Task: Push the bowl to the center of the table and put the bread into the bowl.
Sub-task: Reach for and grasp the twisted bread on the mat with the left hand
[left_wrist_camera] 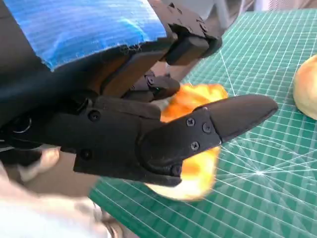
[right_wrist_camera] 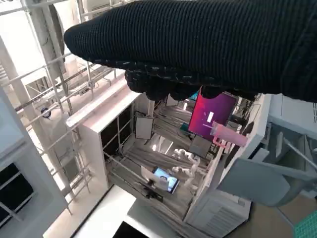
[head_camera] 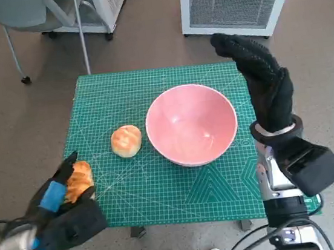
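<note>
Now, L to R —
Left hand (head_camera: 63,201): open around a bread piece (head_camera: 79,179) at table's near-left edge; grip it, lift clear, carry over the rim.
Bun (head_camera: 126,141): loose, just beside bowl.
Bowl (head_camera: 191,124): about mid-table (head_camera: 163,189).
Right hand (head_camera: 262,80): raised beside bowl, holds nothing, fingers extended; keep it clear.

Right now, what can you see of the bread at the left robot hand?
The bread is golden-orange, glossy, with a paler underside. The left robot hand is open around it, black fingers across its top, at the near left corner of the green mat. Whether it touches the mat is unclear. It sits apart from the other bun.
</note>
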Controlling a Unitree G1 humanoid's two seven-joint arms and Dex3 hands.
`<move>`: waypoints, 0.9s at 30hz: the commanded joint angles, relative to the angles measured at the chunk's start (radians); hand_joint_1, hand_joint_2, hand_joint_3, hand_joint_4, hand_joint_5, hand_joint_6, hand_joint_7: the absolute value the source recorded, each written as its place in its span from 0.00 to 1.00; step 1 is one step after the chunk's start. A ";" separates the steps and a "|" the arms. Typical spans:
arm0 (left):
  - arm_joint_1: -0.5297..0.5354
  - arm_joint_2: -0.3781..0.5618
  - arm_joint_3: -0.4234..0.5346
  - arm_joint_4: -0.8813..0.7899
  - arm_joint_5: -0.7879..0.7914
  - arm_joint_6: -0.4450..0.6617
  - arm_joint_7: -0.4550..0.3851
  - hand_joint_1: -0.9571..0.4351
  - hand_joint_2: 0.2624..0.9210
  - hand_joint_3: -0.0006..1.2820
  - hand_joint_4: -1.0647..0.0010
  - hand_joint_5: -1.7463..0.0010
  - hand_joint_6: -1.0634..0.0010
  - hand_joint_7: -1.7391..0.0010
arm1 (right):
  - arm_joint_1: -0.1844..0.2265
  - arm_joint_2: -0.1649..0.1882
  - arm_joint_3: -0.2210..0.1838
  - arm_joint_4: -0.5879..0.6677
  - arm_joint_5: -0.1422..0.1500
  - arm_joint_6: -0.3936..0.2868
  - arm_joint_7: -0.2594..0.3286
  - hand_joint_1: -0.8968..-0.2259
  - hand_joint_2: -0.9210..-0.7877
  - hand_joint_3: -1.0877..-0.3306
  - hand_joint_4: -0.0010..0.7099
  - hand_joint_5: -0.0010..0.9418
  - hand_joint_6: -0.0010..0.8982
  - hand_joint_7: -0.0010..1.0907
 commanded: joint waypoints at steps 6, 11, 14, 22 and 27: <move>-0.047 -0.075 -0.008 0.109 -0.088 0.026 0.083 0.53 0.85 0.02 0.56 0.43 0.67 0.92 | 0.017 0.004 -0.002 -0.002 0.022 0.022 0.001 0.35 0.00 0.33 0.39 0.00 0.00 0.60; -0.047 -0.055 -0.015 0.170 -0.129 -0.024 0.140 0.89 0.87 0.11 0.35 0.33 0.57 0.82 | 0.018 0.003 -0.002 -0.003 0.035 0.026 0.008 0.35 0.00 0.34 0.39 0.00 0.00 0.60; -0.047 -0.033 -0.026 0.217 -0.144 -0.074 0.180 0.95 0.61 0.40 0.34 0.26 0.59 0.64 | 0.020 0.004 -0.001 -0.006 0.040 0.029 0.007 0.35 0.00 0.34 0.39 0.00 0.00 0.59; -0.062 -0.010 -0.041 0.336 -0.199 -0.204 0.300 0.70 0.39 0.65 0.40 0.13 0.46 0.30 | 0.023 0.002 -0.001 -0.008 0.042 0.029 0.005 0.35 0.00 0.35 0.39 0.00 0.00 0.59; -0.075 -0.009 -0.050 0.390 -0.216 -0.250 0.365 0.69 0.41 0.64 0.38 0.14 0.46 0.29 | 0.023 0.004 0.001 -0.010 0.036 0.030 0.000 0.36 0.00 0.35 0.39 0.00 0.00 0.59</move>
